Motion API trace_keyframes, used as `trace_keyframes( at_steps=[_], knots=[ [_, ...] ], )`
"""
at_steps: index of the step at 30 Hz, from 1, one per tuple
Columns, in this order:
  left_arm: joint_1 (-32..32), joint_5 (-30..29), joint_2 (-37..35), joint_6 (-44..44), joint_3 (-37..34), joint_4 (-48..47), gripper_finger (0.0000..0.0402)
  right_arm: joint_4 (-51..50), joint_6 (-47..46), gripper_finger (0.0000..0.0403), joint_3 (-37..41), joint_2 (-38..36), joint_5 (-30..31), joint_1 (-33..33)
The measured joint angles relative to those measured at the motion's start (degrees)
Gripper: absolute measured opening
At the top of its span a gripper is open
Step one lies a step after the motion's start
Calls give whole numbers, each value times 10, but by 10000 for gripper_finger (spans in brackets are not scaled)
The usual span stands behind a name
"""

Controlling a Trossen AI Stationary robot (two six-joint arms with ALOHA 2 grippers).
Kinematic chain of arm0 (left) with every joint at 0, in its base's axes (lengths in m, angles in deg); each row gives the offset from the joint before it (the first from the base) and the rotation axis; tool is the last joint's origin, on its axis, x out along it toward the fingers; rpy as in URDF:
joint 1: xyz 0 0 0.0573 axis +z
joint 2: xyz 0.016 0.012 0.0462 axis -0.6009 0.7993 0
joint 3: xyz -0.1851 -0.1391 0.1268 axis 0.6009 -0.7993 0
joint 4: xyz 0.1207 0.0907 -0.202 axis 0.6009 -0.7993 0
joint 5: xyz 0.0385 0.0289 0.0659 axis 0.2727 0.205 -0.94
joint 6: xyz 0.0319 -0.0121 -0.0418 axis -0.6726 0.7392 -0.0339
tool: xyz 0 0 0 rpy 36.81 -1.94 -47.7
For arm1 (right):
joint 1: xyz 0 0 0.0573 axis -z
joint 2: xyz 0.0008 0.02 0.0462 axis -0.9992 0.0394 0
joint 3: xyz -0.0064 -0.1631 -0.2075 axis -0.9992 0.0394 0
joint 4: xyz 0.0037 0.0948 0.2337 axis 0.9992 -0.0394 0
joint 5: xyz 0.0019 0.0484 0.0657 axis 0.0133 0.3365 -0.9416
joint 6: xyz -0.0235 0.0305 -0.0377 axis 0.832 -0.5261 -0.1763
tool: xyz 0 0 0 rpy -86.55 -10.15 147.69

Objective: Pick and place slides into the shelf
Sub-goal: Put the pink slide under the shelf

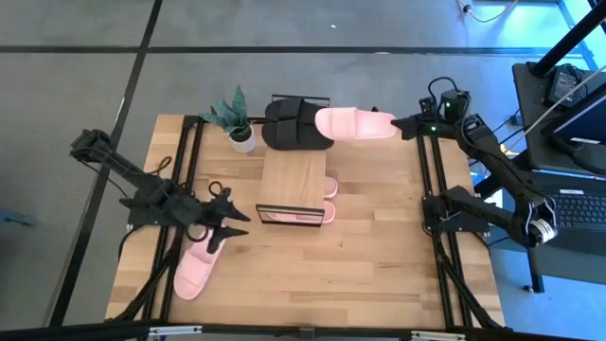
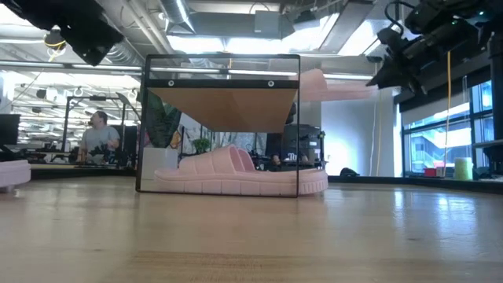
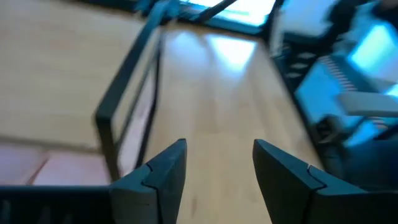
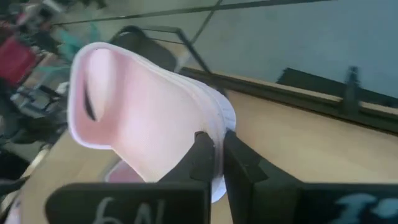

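Pink slide (image 4: 143,118) in right gripper (image 4: 219,155)

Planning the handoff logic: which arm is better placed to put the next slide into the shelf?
Right. Its gripper already grips a pink slide lifted beside the shelf; the left gripper is open, empty.

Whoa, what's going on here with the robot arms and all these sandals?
The robot is putting slides into a small shelf. The right gripper holds a pink slide in the air beside the shelf, near the black slides. Pink slides already sit under the shelf's top board. The left gripper is open beside the shelf, above another pink slide lying on the table.
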Motion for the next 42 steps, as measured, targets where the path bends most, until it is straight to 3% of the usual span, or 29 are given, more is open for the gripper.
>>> trace_keyframes(
  at_steps=[6, 13, 22, 36, 42],
  knots=[
    [12, 45, -69, -105, -55, 83, 176, -102, 32, 21, 0, -10, 62, 11],
    [29, 33, -149, -235, -76, 110, 176, -138, 43, 21, 0, -10, 82, 11],
    [29, 66, -194, -257, -76, 104, 176, -106, 21, 21, 0, -10, 79, 11],
    [29, 66, -192, -256, -76, 93, 176, -31, -31, 21, -1, -17, -20, 11],
    [29, 66, -192, -236, -76, 77, 176, -73, -37, 21, -60, -51, -20, 11]
  ],
)
